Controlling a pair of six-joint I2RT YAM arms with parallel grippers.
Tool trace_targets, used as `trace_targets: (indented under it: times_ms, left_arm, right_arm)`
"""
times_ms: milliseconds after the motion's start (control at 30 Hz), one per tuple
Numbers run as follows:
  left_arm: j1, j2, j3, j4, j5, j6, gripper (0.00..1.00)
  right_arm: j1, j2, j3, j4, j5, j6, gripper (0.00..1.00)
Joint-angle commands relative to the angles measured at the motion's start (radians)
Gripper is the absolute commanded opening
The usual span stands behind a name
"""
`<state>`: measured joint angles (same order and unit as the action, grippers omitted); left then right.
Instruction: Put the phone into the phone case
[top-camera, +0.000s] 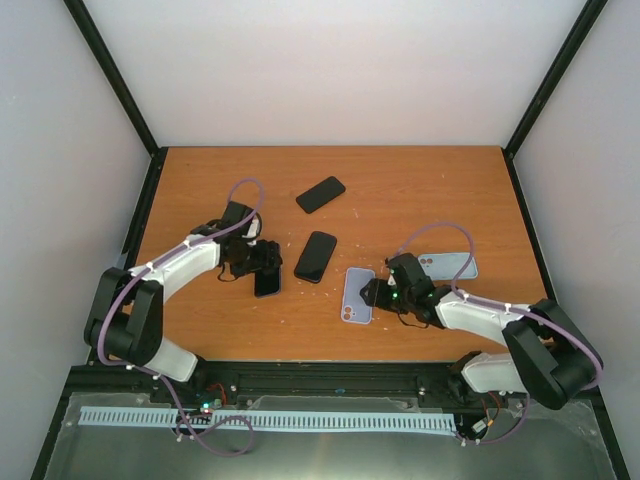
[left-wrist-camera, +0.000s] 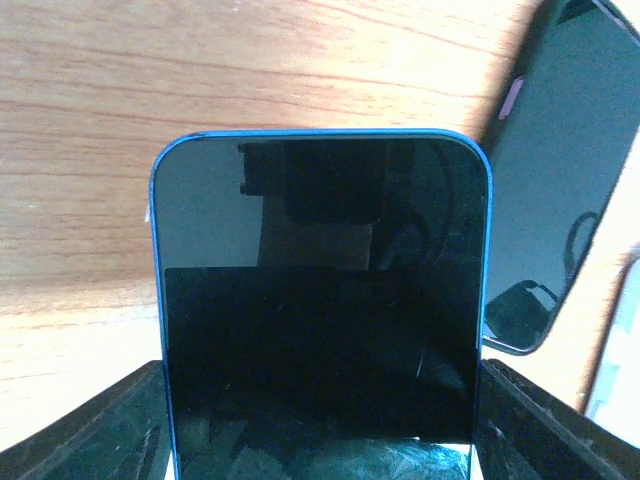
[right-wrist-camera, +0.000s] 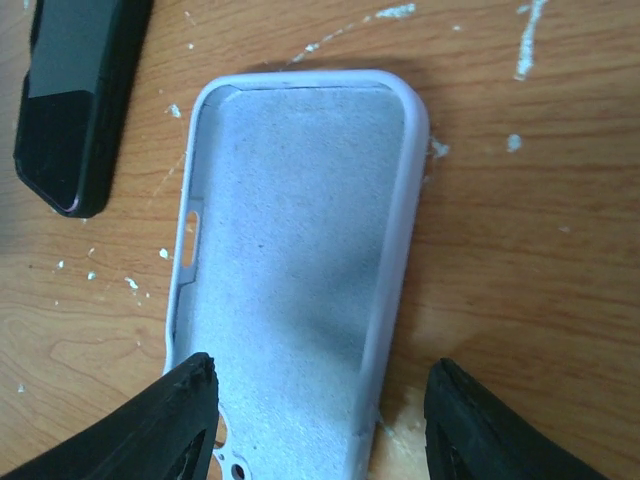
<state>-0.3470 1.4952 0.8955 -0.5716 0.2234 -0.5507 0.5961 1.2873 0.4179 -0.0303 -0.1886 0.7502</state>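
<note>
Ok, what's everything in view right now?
blue phone: one, blue-edged, dark screen, left of centre
lilac case: one, pale lilac, open side up, right of centre
centre black phone: one, black, mid-table
far black phone: one, black, further back
pale blue item: one, phone or case, behind right arm
table: one, orange wood
left gripper: one, black, shut on blue phone
right gripper: one, black, open at lilac case

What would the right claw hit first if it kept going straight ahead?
The lilac case: it lies straight ahead, partly between the right claw's open tips. Depth is unclear, but the black phone sits off to one side.
</note>
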Motion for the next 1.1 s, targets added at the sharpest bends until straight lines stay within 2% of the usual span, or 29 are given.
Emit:
trace_targets:
  times_ms: [0, 233, 333, 400, 533, 633, 800, 1067]
  left_arm:
    - [-0.001, -0.045, 0.026, 0.048, 0.083, -0.008, 0.57]
    - [-0.05, -0.055, 0.053, 0.066, 0.114, -0.047, 0.57]
    - [-0.097, -0.039, 0.074, 0.086, 0.128, -0.084, 0.56]
    - [-0.133, -0.028, 0.085, 0.109, 0.14, -0.108, 0.56]
    - [-0.205, 0.018, 0.128, 0.154, 0.168, -0.13, 0.56]
    - [-0.249, 0.069, 0.167, 0.183, 0.197, -0.149, 0.57]
    - [-0.338, 0.146, 0.21, 0.242, 0.203, -0.194, 0.56]
    - [-0.403, 0.265, 0.264, 0.308, 0.231, -0.23, 0.54]
  right_arm:
    - [-0.001, 0.043, -0.008, 0.053, -0.039, 0.012, 0.56]
    - [0.059, 0.091, -0.002, 0.181, -0.132, 0.047, 0.51]
    - [0.062, 0.081, 0.027, 0.095, -0.074, 0.036, 0.49]
    - [0.061, 0.023, 0.026, 0.007, 0.024, 0.017, 0.53]
    - [0.036, -0.173, -0.014, -0.136, 0.207, 0.017, 0.69]
    - [-0.006, -0.327, -0.043, -0.209, 0.303, 0.025, 0.76]
    - [-0.107, -0.427, -0.063, -0.27, 0.297, -0.012, 0.83]
    - [-0.118, -0.498, -0.086, -0.309, 0.296, 0.011, 0.86]
